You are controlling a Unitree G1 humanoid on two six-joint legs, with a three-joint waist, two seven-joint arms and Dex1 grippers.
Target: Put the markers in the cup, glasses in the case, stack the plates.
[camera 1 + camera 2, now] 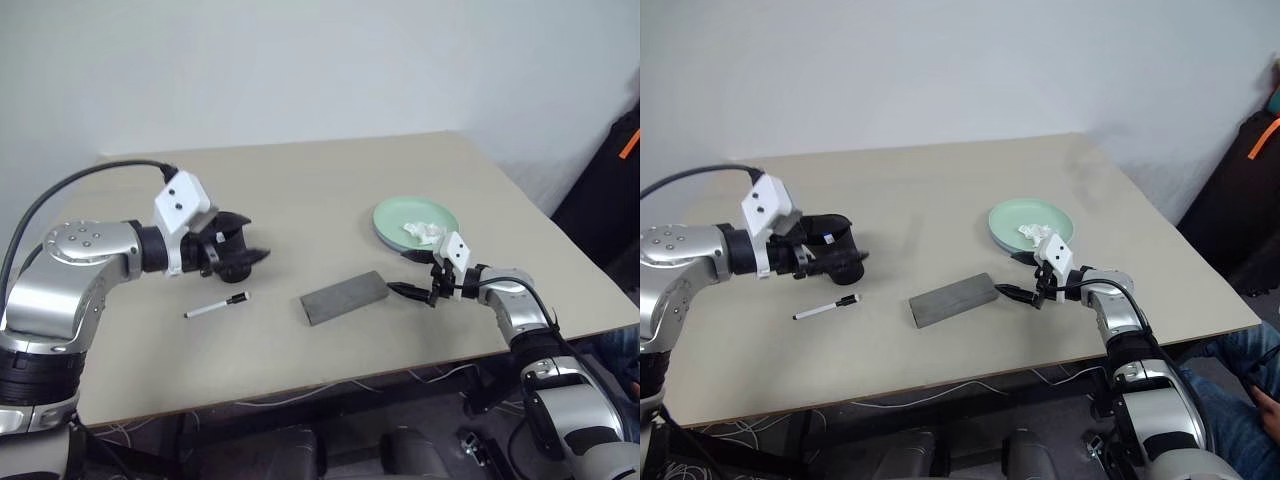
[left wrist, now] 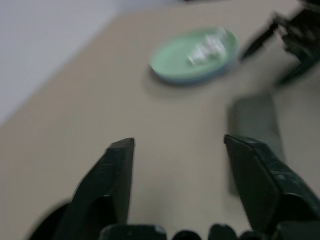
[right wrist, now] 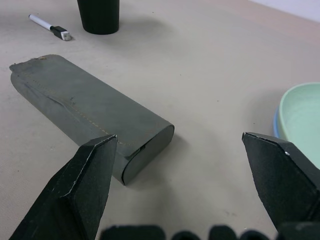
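The left tool [image 1: 243,252] hangs over the table [image 1: 300,190] with its two fingers spread wide and nothing between them, as its wrist view plainly shows. Just behind it stands the cup [image 1: 838,250], partly hidden by the tool; something blue peeps at its rim, which I judge to be the blue-capped marker already dropped in, though the view is too small to be sure. The black-capped marker [image 1: 216,306] lies flat on the table just in front of the left tool, so that half of the marker job is left.

The right tool [image 1: 421,279] also stands wide open and empty, low over the table, its fingers pointing at the near end of the case [image 1: 344,297]. The case lies shut between the two tools. I cannot see the glasses anywhere on the table; whether they are inside the case cannot be told.

Beyond the right tool, the mint green plate [image 1: 415,220] sits on top of the light blue one, whose rim shows beneath it in the wrist views, so the stacking looks done. A small white wad of tissue [image 1: 422,233] rests on the top plate.
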